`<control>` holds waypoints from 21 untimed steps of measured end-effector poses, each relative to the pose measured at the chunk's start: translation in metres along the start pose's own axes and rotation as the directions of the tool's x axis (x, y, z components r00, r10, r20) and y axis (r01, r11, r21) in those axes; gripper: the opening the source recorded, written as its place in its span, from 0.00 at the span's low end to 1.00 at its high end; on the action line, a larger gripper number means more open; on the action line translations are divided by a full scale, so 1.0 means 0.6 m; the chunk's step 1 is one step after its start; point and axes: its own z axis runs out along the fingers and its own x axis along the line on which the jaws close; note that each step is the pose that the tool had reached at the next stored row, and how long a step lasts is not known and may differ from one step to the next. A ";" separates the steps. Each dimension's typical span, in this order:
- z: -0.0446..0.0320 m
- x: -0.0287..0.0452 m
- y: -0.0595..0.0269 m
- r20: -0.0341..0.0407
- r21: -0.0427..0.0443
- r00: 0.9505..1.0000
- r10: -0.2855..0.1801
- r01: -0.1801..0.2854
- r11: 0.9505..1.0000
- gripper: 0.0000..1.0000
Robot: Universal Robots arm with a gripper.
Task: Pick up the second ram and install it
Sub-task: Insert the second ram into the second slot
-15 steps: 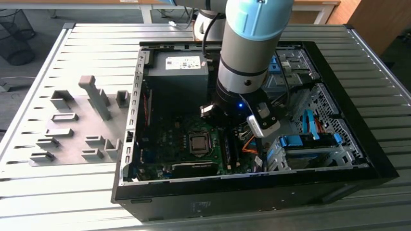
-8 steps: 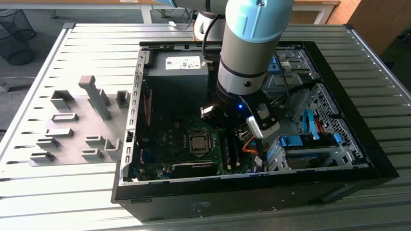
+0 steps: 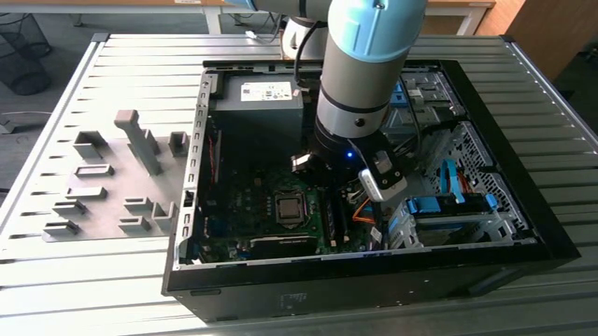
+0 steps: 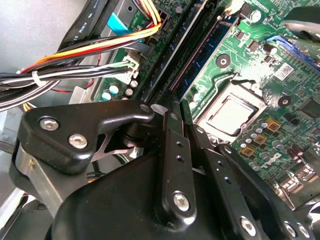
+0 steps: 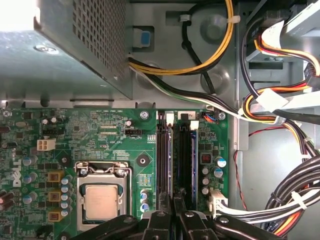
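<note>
Just beyond the gripper (image 5: pixel 172 212), whose fingers meet closed, the ram (image 5: pixel 186 160) sits upright in its slot beside the processor (image 5: pixel 101 201).

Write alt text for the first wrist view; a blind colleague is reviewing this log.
The hand reaches over a green motherboard inside an open computer case, its tips at the memory slots, where a blue stick, the second ram, stands edge-on. A bare processor sits beside the slots, and bundled cables cross the far side.
</note>
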 end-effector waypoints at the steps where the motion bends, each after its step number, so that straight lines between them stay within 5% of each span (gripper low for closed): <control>1: 0.000 0.000 0.000 0.000 0.000 1.000 0.000 0.000 1.000 0.14; 13: 0.003 0.000 0.000 0.000 0.000 1.000 0.000 0.000 1.000 0.14; 17: 0.003 0.000 0.000 0.000 0.000 1.000 0.000 0.000 1.000 0.21; 21: -0.014 0.000 0.000 0.000 0.000 1.000 0.000 0.000 1.000 0.21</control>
